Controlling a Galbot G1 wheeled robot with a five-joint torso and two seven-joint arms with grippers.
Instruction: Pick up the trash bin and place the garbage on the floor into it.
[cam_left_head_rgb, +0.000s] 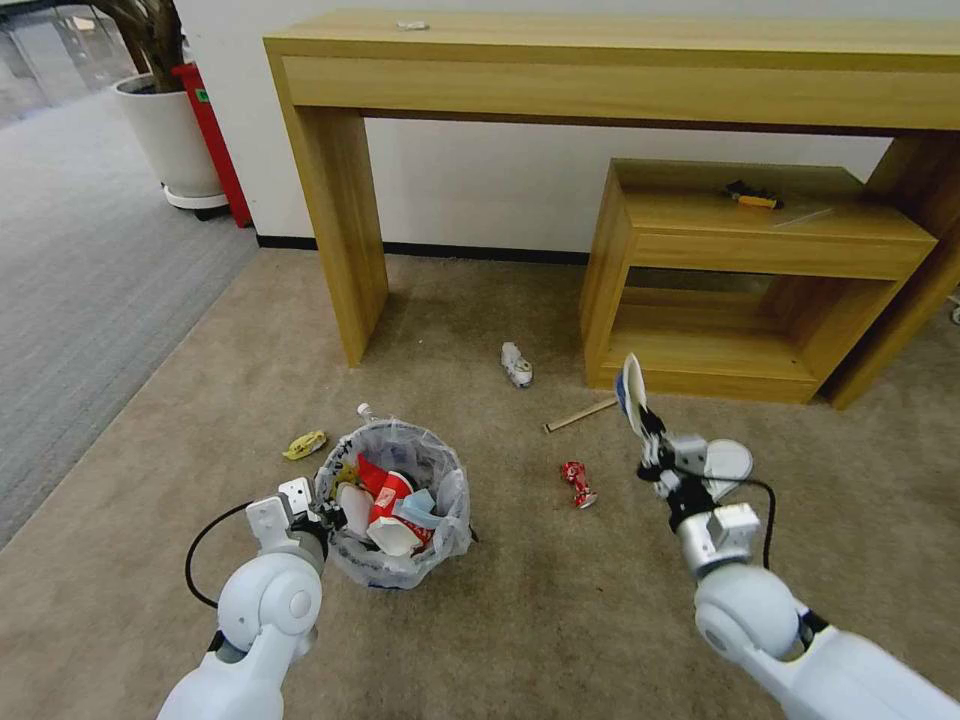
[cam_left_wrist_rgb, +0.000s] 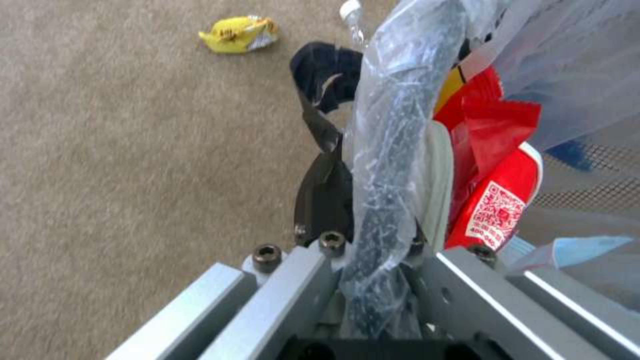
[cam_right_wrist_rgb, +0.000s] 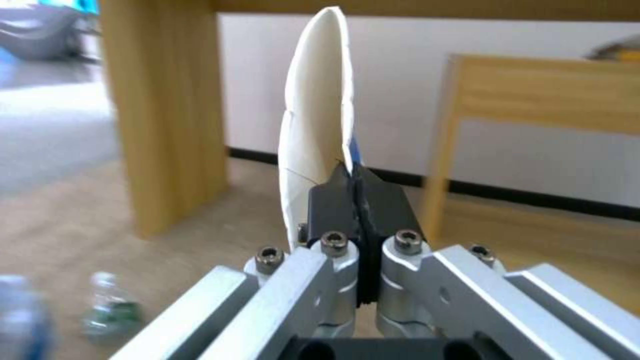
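Head view: left gripper (cam_left_head_rgb: 322, 512) clamps the rim of the part-filled trash bin (cam_left_head_rgb: 400, 500); right gripper (cam_left_head_rgb: 645, 432) pinches a white slipper (cam_left_head_rgb: 632, 392) aloft; below it, can (cam_left_head_rgb: 577, 483), stick (cam_left_head_rgb: 580, 414), bottle (cam_left_head_rgb: 517, 364) remain on floor (cam_left_head_rgb: 520, 620)

Left tool (cam_left_head_rgb: 322, 512) low, clamped tight; right tool (cam_left_head_rgb: 652, 440) raised forward, pinched closed.

The left gripper (cam_left_wrist_rgb: 363, 210) is clamped on the plastic-lined rim of the trash bin (cam_left_wrist_rgb: 393, 150), inside which a red wrapper (cam_left_wrist_rgb: 493, 130) and a red-and-white cup (cam_left_wrist_rgb: 500, 205) lie against that rim, while a yellow wrapper (cam_left_wrist_rgb: 237, 35) rests on the beige carpet (cam_left_wrist_rgb: 133, 175) well outside the bin.
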